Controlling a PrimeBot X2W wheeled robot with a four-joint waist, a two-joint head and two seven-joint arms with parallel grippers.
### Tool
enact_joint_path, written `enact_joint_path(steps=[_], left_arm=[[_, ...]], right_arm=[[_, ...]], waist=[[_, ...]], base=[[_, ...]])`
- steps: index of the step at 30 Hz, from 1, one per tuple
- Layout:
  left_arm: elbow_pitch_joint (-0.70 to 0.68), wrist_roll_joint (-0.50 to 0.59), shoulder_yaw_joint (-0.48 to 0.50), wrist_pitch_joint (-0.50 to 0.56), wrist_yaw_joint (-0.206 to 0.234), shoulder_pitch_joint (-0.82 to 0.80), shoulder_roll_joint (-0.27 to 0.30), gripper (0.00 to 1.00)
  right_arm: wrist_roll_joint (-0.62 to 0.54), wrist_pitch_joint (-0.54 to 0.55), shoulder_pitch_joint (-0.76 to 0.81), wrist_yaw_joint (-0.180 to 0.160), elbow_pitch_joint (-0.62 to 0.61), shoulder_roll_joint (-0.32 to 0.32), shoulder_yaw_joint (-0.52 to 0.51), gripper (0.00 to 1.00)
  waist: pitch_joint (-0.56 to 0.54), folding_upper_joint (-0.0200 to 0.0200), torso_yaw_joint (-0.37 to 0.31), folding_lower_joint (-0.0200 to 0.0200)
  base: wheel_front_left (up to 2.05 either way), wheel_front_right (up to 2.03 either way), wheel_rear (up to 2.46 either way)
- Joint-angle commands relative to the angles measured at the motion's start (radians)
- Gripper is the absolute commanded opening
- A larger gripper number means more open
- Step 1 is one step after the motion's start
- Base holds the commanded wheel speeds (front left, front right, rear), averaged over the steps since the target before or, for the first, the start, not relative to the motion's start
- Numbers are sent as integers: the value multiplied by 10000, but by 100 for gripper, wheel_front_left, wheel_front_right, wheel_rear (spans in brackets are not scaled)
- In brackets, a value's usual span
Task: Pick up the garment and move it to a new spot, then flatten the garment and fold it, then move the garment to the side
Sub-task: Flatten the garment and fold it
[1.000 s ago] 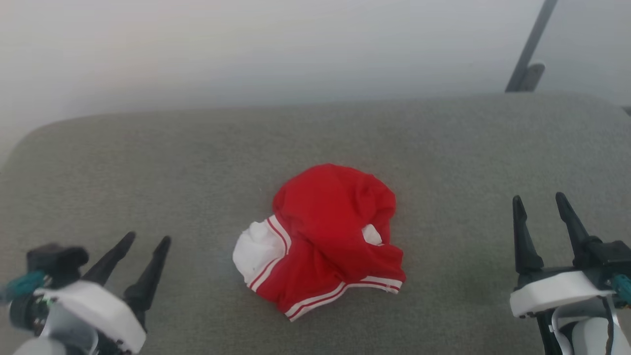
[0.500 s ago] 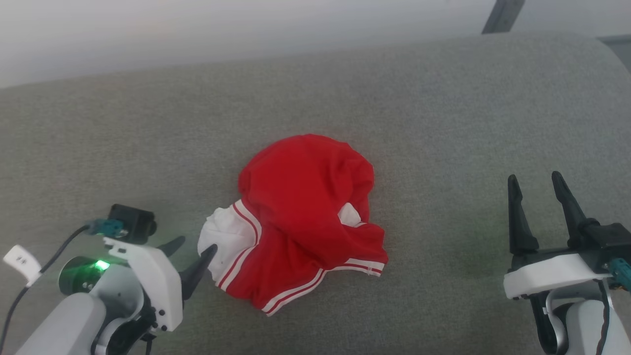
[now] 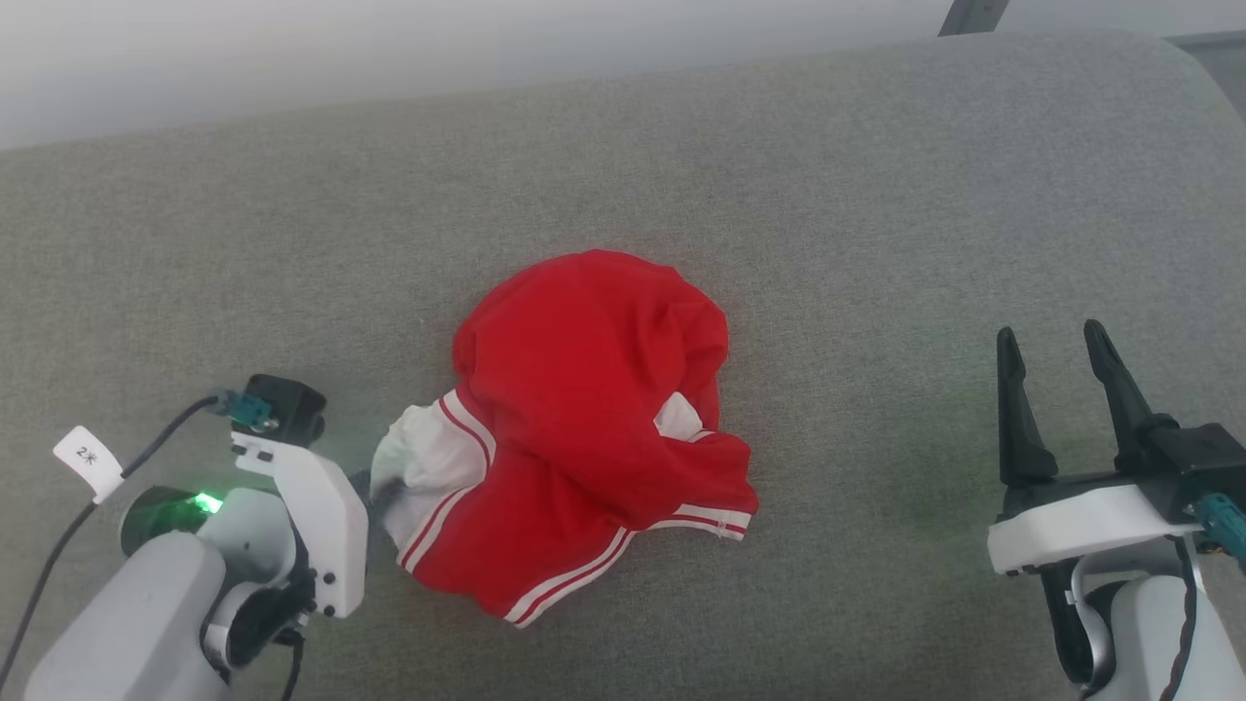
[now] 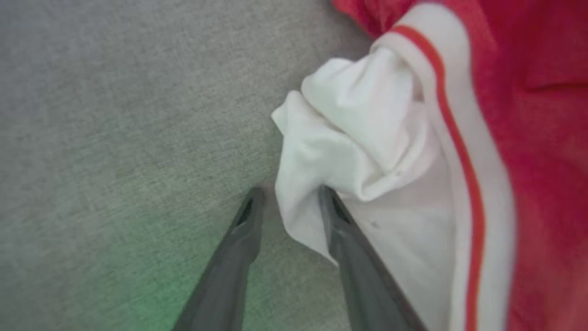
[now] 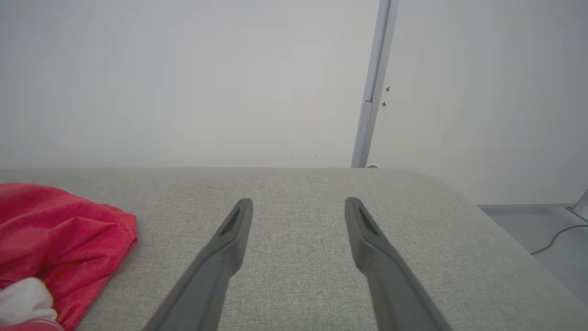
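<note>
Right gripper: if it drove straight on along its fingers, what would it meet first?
Probably nothing near. Ahead of the right gripper the bare cushion runs to its far edge, then the wall. The garment lies off to its left, outside that line. Height above the cushion is unclear.

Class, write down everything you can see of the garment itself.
The garment is a small red shirt of soft-looking cloth with a white sleeve and red-and-white striped trim. It lies crumpled in a rounded heap on the grey surface, no lettering showing. The left gripper straddles a fold of the sleeve, one finger touching it; the right gripper stands apart.
</note>
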Motion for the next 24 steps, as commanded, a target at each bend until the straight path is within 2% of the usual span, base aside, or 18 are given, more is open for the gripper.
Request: enact_joint_path(steps=[1,5,13,24], left_arm=[[235,47,-183,145,-23,79,-147,0],[306,5,-166,185,-47,-38,-76,0],[-304,66,198,3,377,131,370,0],[-1400,-237,1410,-165,1742,1665,1831,0]], right_arm=[[-84,-35,-71,-7,9,25,-21,100],[-127,-35,6,-7,33,20,-113,100],[-217,-35,140,-7,93,3,-282,100],[-225,-35,323,-7,167,-33,-255,100]], waist=[[-15,0,22,0],[-99,0,126,0],[-385,0,412,0],[-710,0,781,0]], base=[[0,0,0],[0,0,0],[0,0,0],[0,0,0]])
